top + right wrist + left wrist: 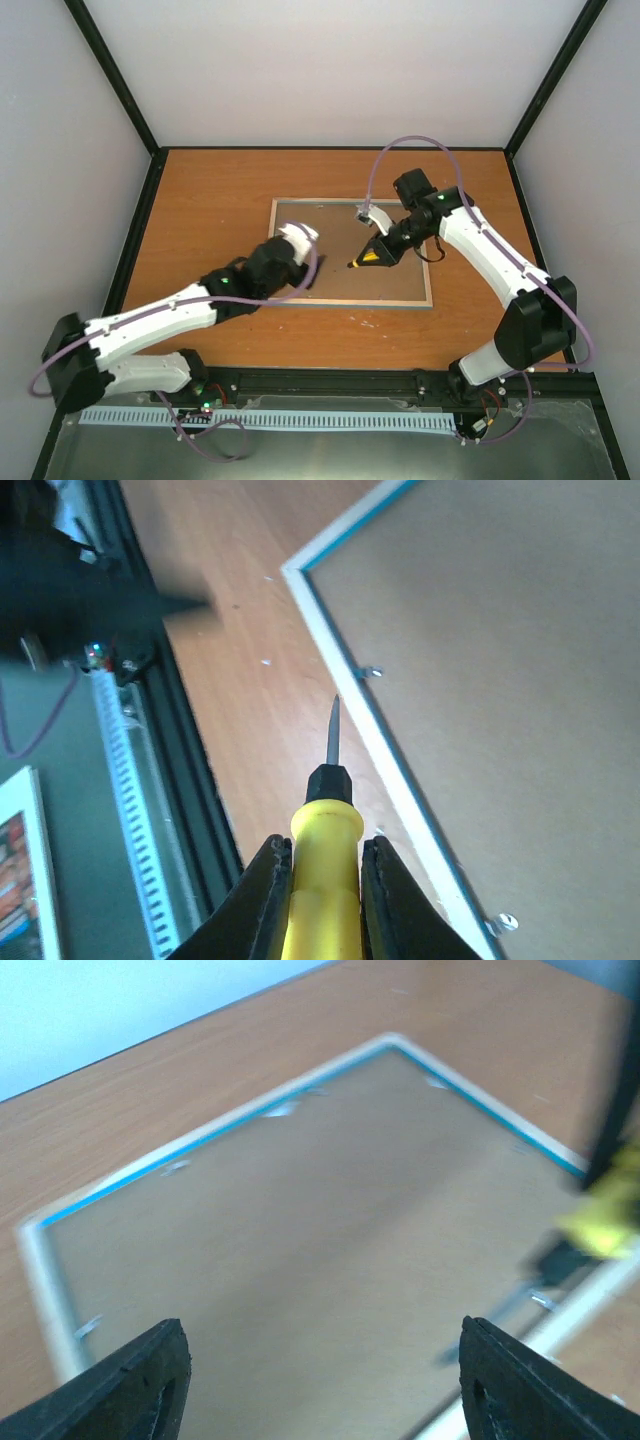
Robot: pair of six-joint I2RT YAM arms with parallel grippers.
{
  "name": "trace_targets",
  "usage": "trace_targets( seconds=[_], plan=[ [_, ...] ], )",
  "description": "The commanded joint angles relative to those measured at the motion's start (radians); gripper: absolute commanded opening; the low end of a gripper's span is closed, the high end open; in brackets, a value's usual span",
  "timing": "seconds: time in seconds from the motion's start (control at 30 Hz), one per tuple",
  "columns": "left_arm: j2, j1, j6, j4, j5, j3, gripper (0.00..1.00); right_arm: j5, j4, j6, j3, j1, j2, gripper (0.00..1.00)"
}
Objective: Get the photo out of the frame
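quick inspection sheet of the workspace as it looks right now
surface: wooden table, with the frame lying flat on it
job's things: frame lies face down with its brown backing board up and metal tabs along the edge; photo not visible
clutter: small pale scraps on the table by the frame's near edge; a white-bordered picture beyond the table's near edge
grippers: left gripper open, hovering above the backing board; right gripper shut on a yellow-handled screwdriver, tip near the frame's edge
cables: a purple cable loops from each arm
surroundings: pale walls, black corner posts, white slotted strip at the near edge
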Motion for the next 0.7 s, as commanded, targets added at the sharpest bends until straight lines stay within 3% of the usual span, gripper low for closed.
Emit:
trace_targets(
  seconds=[0.0, 0.13, 0.2, 0.4, 0.67],
  plan=[
    [-0.134, 0.226, -0.277, -0.039, 0.107, -0.093, 0.73, 0.103, 0.062, 0.003, -0.055, -0.025, -0.044, 0.03],
    [-0.064, 0.532, -0.414, -0.056, 0.364, -0.127, 0.67, 0.138, 0.120, 0.008, -0.097, -0.024, -0.063, 0.03],
    [0.022, 0.624, -0.429, -0.032, 0.458, -0.122, 0.65, 0.141, 0.128, 0.008, -0.101, -0.024, -0.060, 0.03],
    [0.286, 0.722, -0.420, 0.068, 0.520, -0.071, 0.65, 0.195, 0.054, -0.055, -0.012, -0.024, -0.016, 0.03],
    [0.424, 0.726, -0.375, 0.122, 0.551, -0.055, 0.58, 0.258, -0.190, -0.173, 0.361, -0.021, 0.173, 0.03]
  ],
)
